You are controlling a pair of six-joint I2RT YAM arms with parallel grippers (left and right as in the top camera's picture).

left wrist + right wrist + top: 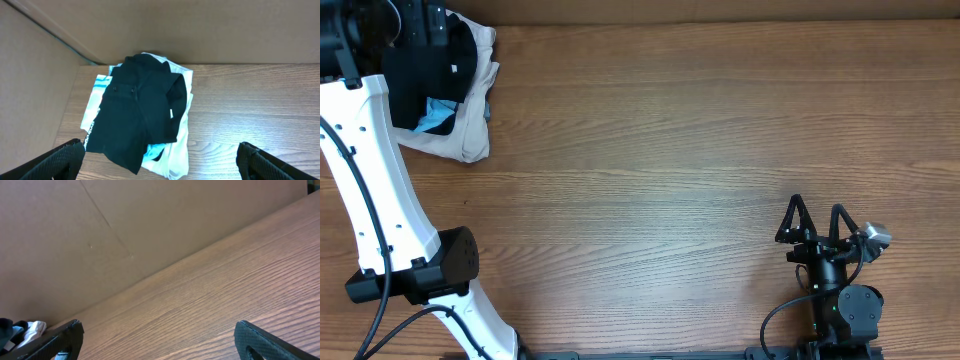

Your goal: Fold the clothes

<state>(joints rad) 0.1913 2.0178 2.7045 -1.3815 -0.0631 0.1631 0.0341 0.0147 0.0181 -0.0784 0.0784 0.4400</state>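
At the table's (670, 150) far left corner, the shirt (135, 115) lies crumpled atop a pile (179, 150). The left gripper (160, 156) hovers above it, spread wide, probably to grab it. The right gripper (817, 206), also spread, rests well apart.

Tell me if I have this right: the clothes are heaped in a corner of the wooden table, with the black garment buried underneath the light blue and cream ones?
Not quite. The black garment lies on top, not underneath. The light blue garment and the cream garment peek out from below it, as the left wrist view shows. The rest holds: they sit heaped in a corner of the wooden table.
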